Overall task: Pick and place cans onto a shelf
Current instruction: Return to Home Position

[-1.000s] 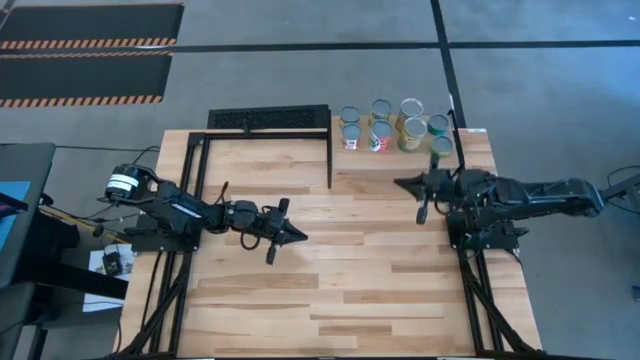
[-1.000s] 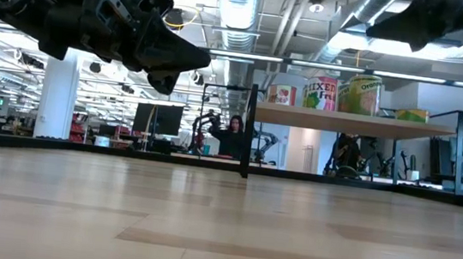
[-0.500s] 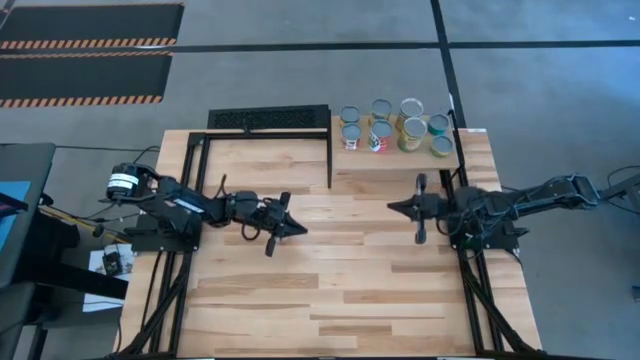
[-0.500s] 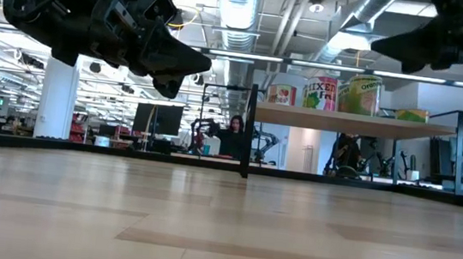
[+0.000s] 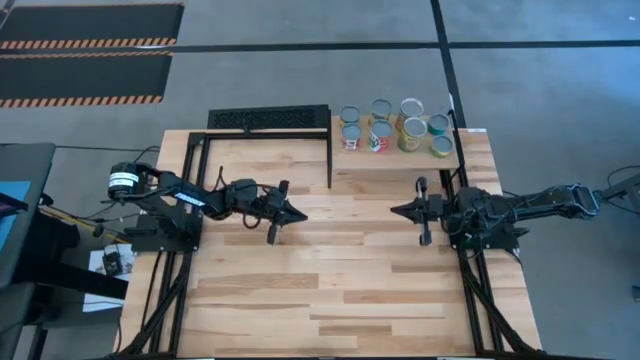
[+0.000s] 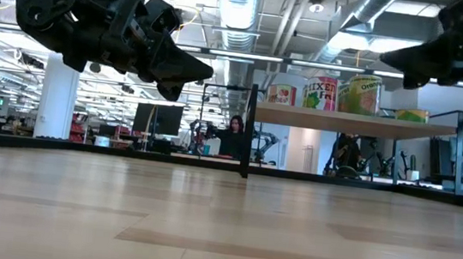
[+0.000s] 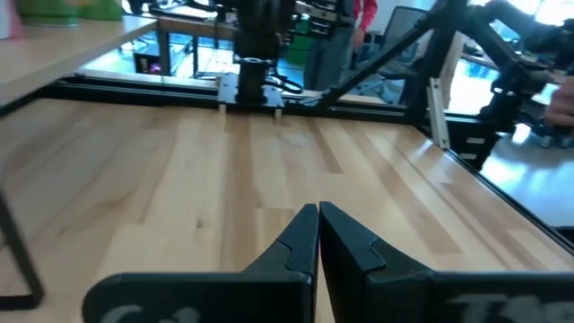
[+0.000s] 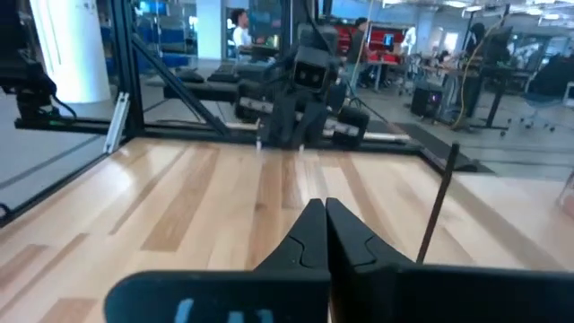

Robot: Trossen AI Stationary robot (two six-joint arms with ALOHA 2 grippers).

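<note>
- Eight small cylindrical cans (image 5: 395,127) with silvery round tops and yellow, red, teal or grey paper labels stand in a tight cluster, two rough rows, on the flat light-wood shelf (image 5: 400,159) edged by a thin black bar at the table's far right corner.
- In the low view four of those tins show upright on the raised ledge (image 6: 353,122), labels facing the camera.
- No can shows on the pale plank tabletop (image 5: 330,290) itself, nor on the black perforated metal rack (image 5: 268,118) next to the shelf.
- The left gripper (image 5: 298,216) hangs above the table's left half, well apart from the shelf; its wrist view shows the two dark fingers (image 7: 300,235) pressed together with nothing between them.
- The right gripper (image 5: 396,211) hovers over the right half, in front of the shelf and clear of it, pointing toward the other arm; its fingers (image 8: 308,229) likewise meet tip to tip and hold nothing.
- Judged from this, the placing looks finished: every can in view is on the shelf, and what is left appears to be only parking both arms.
</note>
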